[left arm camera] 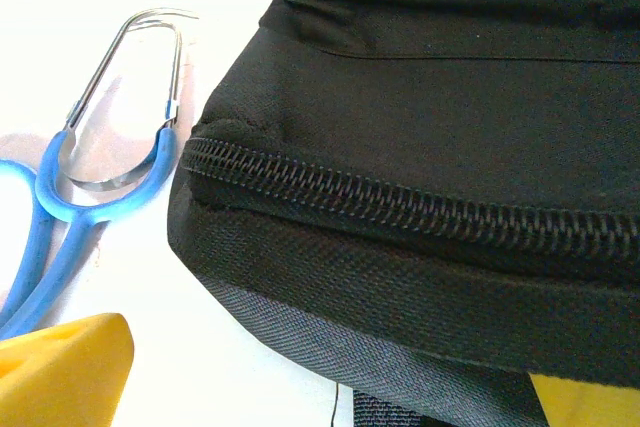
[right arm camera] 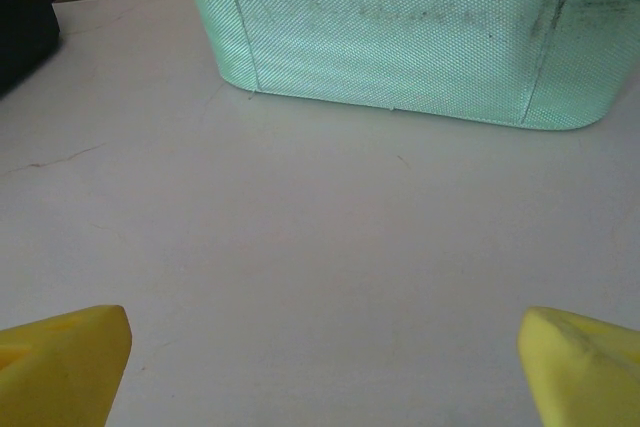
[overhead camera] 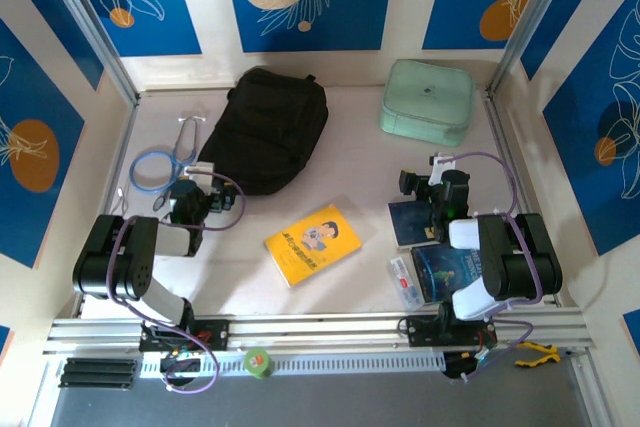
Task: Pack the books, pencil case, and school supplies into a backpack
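Yellow fingertips (left arm camera: 60, 372) frame your left gripper (left arm camera: 330, 397), jaws wide and empty, close up to the backpack (left arm camera: 420, 127). Its zipper (left arm camera: 400, 212) looks shut, so opening comes first and calls for finding the pull, probably out of frame. Your right gripper (right arm camera: 320, 367), equally open and empty, faces the mint pouch (right arm camera: 400, 37). The overhead view adds the books (overhead camera: 313, 244) and pencil case (overhead camera: 403, 280), unpacked on the counter (overhead camera: 350, 167). The left wrist view supplies the zipper detail.

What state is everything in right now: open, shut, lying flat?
backpack: lying flat, visible zip shut
mint-green pouch: looks closed
yellow book: closed, flat, cover up
navy book: closed, flat
blue book: closed, flat, partly hidden
pencil case: flat beside blue book
stethoscope: loose beside backpack
left end effector: open, empty
right end effector: open, empty
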Controlling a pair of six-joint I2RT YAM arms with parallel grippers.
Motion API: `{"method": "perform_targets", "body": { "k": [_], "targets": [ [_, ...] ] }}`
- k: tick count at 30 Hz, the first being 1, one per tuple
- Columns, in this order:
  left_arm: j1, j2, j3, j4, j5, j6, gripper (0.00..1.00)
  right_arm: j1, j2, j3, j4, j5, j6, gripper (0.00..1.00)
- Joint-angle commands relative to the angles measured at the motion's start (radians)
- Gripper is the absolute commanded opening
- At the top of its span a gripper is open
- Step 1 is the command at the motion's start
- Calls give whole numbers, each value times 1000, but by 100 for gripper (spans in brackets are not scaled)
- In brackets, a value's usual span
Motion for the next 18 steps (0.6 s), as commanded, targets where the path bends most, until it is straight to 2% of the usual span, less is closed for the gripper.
{"method": "perform_targets", "body": {
  "k": [1,6,10,13,15,18],
  "targets": [
    [2,-14,29,29,15,-1,100,-8,-67,5,-2,25,18,99],
    [2,-177,108,-238,-25,-14,100,23,-229,50,-206,72,8,99],
    [1,-292,148,-330,-52,-97,99,74,-294,166,-459,97,89,99],
    [1,-357,204,-435,-41,-205,100,151,-290,261,-608,87,155,99],
    [0,-380,257,-539,-40,-325,100,215,-256,346,-722,57,220,99],
    [-1,-365,324,-647,39,-451,100,294,-154,498,-866,-23,307,99]
  ]
}}
